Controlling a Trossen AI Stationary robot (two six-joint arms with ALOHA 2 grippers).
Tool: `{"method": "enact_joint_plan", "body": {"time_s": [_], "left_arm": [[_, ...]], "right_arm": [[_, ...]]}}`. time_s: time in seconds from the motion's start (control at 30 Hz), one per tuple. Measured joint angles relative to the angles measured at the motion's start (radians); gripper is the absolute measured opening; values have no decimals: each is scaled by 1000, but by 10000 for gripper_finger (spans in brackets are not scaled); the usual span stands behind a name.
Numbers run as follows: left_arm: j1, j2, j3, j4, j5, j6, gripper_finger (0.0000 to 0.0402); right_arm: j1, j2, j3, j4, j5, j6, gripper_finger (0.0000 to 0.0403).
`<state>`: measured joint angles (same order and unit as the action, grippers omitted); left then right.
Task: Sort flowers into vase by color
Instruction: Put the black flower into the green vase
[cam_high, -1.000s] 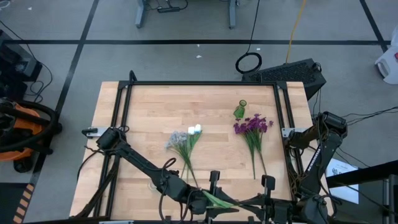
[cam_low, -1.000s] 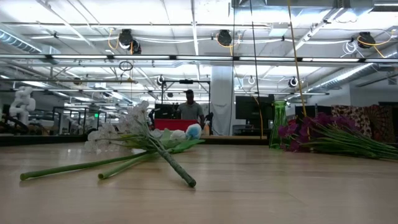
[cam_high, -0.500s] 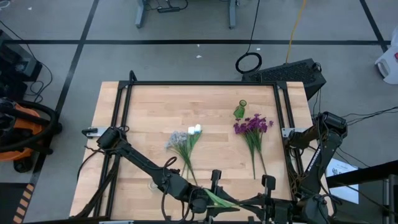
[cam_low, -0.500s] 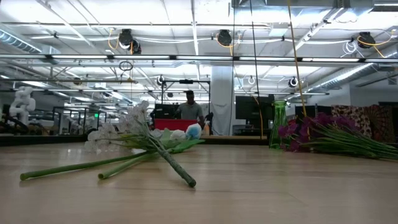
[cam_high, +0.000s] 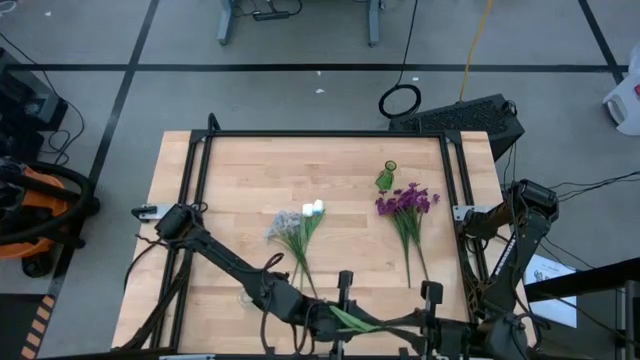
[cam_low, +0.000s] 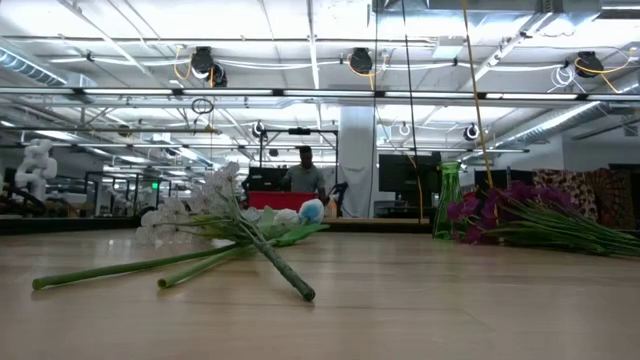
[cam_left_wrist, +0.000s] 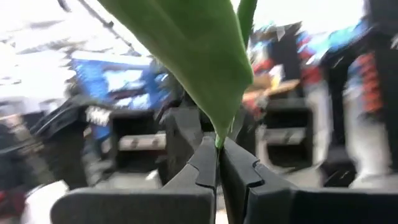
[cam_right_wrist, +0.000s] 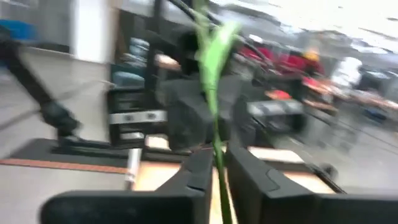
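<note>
A flower with a thin green stem and a broad green leaf (cam_high: 352, 320) hangs between my two grippers at the table's near edge; its blossom does not show. My left gripper (cam_left_wrist: 217, 149) is shut on it at the leaf's base. My right gripper (cam_right_wrist: 216, 155) is shut on the stem farther along. A bunch of white and pale blue flowers (cam_high: 298, 225) (cam_low: 215, 215) lies flat at the table's middle. The purple bunch (cam_high: 405, 203) (cam_low: 520, 215) lies to its right. A small green glass vase (cam_high: 386, 177) (cam_low: 448, 200) stands upright behind the purple blossoms. My left gripper pinches the flower between its two fingers where the leaf's narrow base (cam_left_wrist: 219, 138) meets the stem; the leaf stands out beyond the fingertips. The flower is lifted clear of the table. My right gripper pinches the thin stem (cam_right_wrist: 215, 144) between its two fingers, which lie along it; the stem and leaf run on past the fingertips.
Black rails (cam_high: 320, 135) frame the wooden table top along its far edge and sides. Bare wood lies left of the white bunch and along the far edge. A person (cam_low: 305, 178) stands in the room far behind the table.
</note>
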<state>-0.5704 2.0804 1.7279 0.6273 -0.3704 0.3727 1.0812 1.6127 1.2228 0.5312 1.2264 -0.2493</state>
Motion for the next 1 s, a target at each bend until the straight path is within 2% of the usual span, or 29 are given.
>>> {"method": "enact_joint_plan", "body": {"time_s": [0.17, 0.23, 0.3, 0.37, 0.43, 0.57, 0.67, 0.87, 0.93, 1.0], "left_arm": [[2, -4, 0, -122, -193, 34, 5], [3, -19, -1, -221, -268, 24, 4], [10, -42, -1, -327, -300, -31, 4], [20, -64, 0, -442, -282, -109, 4], [35, -77, 0, -523, -214, -165, 3], [62, -84, 0, -596, -89, -211, 3], [73, -85, 0, -617, -62, -230, 3], [77, -84, 0, -621, -40, -237, 2], [77, -84, 0, -622, -38, -238, 2], [77, -84, 0, -622, -27, -239, 2]], "right_arm": [[56, -2, 1, -139, 319, 171, 103], [77, -2, 1, -207, 343, 208, 131], [92, 0, 0, -224, 340, 230, 157], [97, -1, 1, -222, 342, 225, 178], [82, -1, 1, -226, 332, 203, 194], [20, -22, 1, -240, 142, 159, 207], [-36, -68, 1, -324, 9, 207, 202], [-110, -162, 1, -778, -208, 584, 192], [-122, -167, 1, -850, -248, 667, 193], [-127, -157, 1, -868, -260, 682, 194]]}}
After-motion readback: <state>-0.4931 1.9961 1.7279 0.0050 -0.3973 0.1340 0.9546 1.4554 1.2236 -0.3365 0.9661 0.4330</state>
